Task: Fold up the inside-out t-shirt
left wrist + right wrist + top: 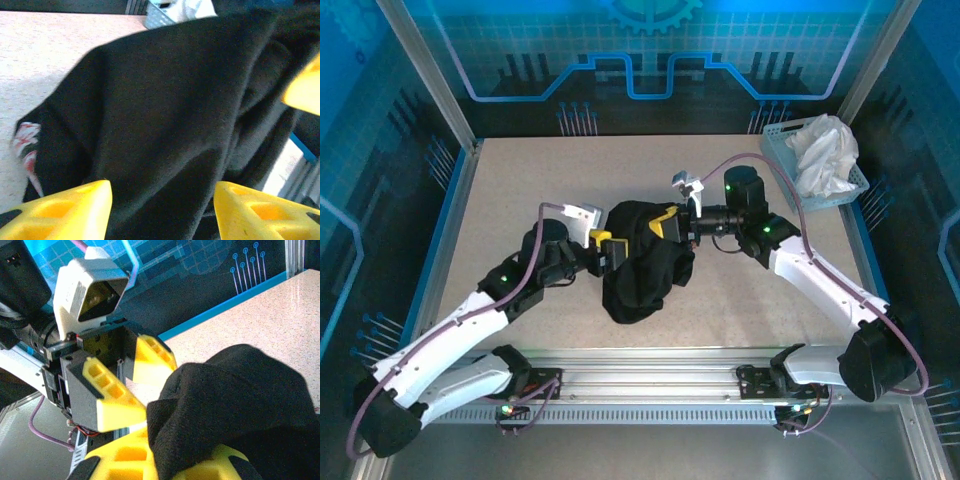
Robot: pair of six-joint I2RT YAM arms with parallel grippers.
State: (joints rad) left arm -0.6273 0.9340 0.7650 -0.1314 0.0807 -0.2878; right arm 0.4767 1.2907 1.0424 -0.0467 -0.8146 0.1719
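Left wrist view: my L gripper [160, 200] stands parted w/ the inside-out t-shirt [170, 100] slack in its gap, R gripper [667, 225] beyond pinches the bunch over mid table [520, 190]; I'd say spreading's in hand, so next L needs a fresh edge hold to pull flat.

Speckled beige tabletop [520, 180] w/ blue circuit-print walls [640, 50], alu frame posts [425, 70].
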